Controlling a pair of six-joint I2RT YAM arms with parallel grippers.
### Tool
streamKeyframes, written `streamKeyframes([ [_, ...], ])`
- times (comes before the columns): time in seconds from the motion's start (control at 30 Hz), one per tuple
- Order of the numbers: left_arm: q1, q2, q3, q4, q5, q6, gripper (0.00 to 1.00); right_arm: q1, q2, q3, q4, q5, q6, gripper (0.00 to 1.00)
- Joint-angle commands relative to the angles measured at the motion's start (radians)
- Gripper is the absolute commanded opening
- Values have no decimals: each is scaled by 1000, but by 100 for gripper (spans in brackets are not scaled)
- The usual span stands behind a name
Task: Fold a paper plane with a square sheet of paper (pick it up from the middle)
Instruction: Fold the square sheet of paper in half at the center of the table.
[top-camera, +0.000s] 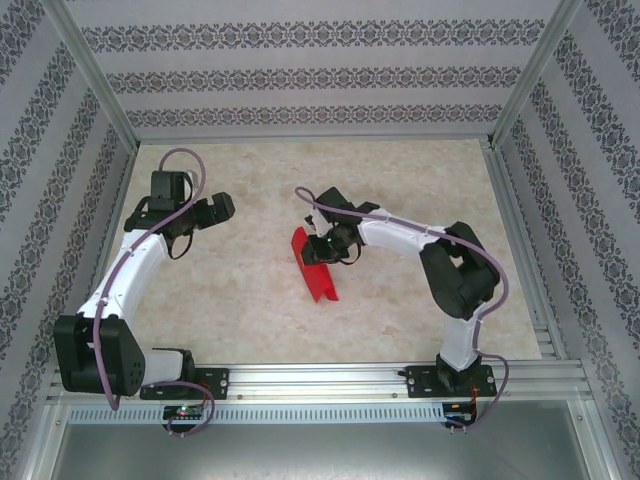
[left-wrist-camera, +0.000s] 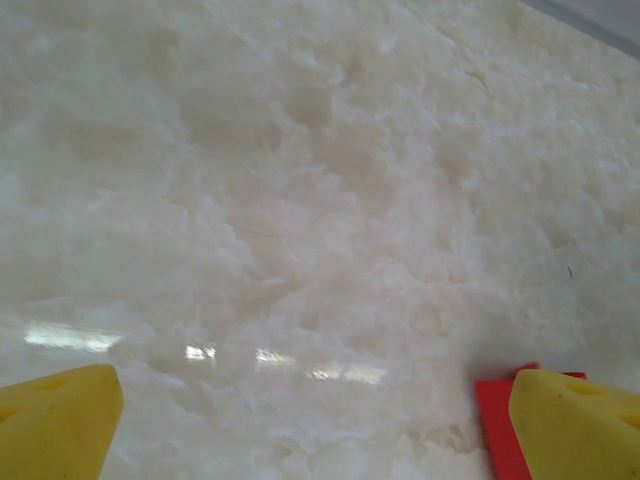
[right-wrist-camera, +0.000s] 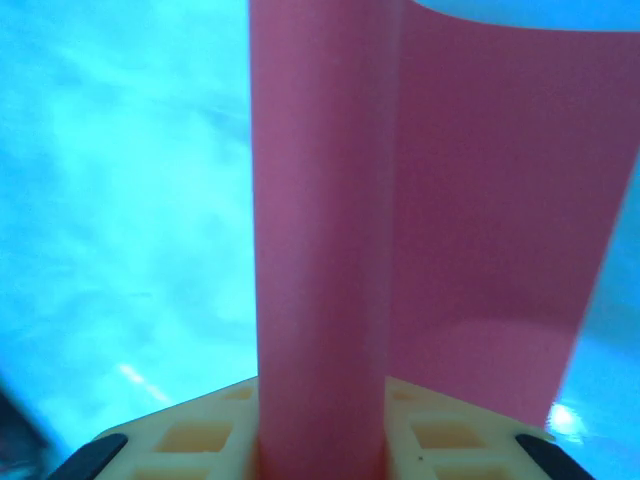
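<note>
The square sheet of paper (top-camera: 318, 270), bright red, is bent lengthwise into a long shape at the middle of the table. Its lower end rests on the tabletop and its upper end is lifted. My right gripper (top-camera: 323, 243) holds the paper near the middle of its length. In the right wrist view the paper (right-wrist-camera: 320, 230) runs as a rounded strip straight up from between the fingers (right-wrist-camera: 190, 435), with a wider flap (right-wrist-camera: 500, 200) spreading to the right. My left gripper (top-camera: 222, 207) hovers open at the left. Its yellow fingertips (left-wrist-camera: 55, 420) stand far apart over bare table, and a red corner of paper (left-wrist-camera: 493, 425) shows beside the right one.
The marble-patterned tabletop (top-camera: 230, 290) is bounded by aluminium rails (top-camera: 320, 375) in front and patterned walls (top-camera: 300, 75) behind and at both sides. The right arm's elbow (top-camera: 460, 270) stands over the right half of the table.
</note>
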Motion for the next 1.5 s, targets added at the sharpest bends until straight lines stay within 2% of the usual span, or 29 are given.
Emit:
streamKeyframes([
  [0.0,-31,21,-36,73,98,-53,99,-32,-57,-74,311,-237,173,28],
  [0.07,-60,36,-56,118,133,-75,98,-44,-47,-100,357,-249,205,29],
  [0.17,-111,56,-91,190,153,-122,98,-62,-13,-105,330,-212,189,31],
  [0.4,-200,108,-130,280,143,-176,98,-90,42,-71,169,12,76,37],
  [0.67,-257,138,-125,293,110,-186,98,-91,71,-35,32,199,-25,52],
  [0.97,-299,164,-174,402,116,-266,100,-88,95,-70,24,228,-57,53],
  [1.1,-305,173,-204,482,169,-290,100,-71,118,-70,18,256,-52,54],
  [1.33,-311,231,-214,523,195,-348,90,-27,182,-46,-22,339,-30,58],
  [1.47,-318,246,-217,551,199,-368,80,-12,210,-50,-31,379,-5,59],
])
